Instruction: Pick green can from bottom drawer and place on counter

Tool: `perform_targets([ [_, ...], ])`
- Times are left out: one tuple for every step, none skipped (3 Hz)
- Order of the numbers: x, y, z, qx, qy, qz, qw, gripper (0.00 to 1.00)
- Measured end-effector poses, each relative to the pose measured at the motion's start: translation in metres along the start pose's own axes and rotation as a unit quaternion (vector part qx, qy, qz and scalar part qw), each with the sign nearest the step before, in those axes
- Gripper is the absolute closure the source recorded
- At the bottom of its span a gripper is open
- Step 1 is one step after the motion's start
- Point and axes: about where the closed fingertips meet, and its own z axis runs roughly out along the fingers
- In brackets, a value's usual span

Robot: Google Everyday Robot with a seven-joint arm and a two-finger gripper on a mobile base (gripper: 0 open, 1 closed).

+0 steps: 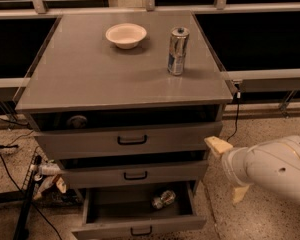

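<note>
At the far left, thin black cables (pixel 10 134) trail over the speckled stone floor (pixel 270 129), and a black pole (pixel 27 204) leans beside the grey three-drawer cabinet, with some pale clutter behind it too small to identify. The counter (pixel 90 74), the cabinet's broad, flat, slightly glossy grey top, carries a shallow round white bowl (pixel 126 35) toward the back. To the bowl's right, apart from it, a tall slim silver-and-blue can (pixel 178 50) stands upright. Below the top, the grey top drawer (pixel 90 143) is pulled out a little, and a dim round object (pixel 77 121) shows in the gap at its left. The grey middle drawer (pixel 100 176) also sits slightly out. The bottom drawer (pixel 105 230), a shallow grey box with a small black handle, is pulled well open. The green can (pixel 163 199), short, stubby and silvery with a greenish label, lies on its side in this drawer's right half, angled toward the back right corner. To the right of the cabinet, the bulky white arm (pixel 275 169) reaches in from the right edge, roughly level with the middle drawer and running nearly horizontally toward the cabinet's side. At its end the gripper (pixel 229 170) hangs in the air beside the cabinet's right flank, above and right of the green can and touching nothing. Its two cream-coloured fingers (pixel 218 146) are spread well apart, one pointing up-left near the cabinet's corner and the other down toward the floor, with nothing between them.
</note>
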Motion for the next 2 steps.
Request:
perform_targets([
  [-0.014,0.021,0.037,-0.01,-0.016,-0.035,0.9992,0.0],
  [-0.026,0.044,0.077,-0.031,-0.042,-0.043,0.9977,0.0],
])
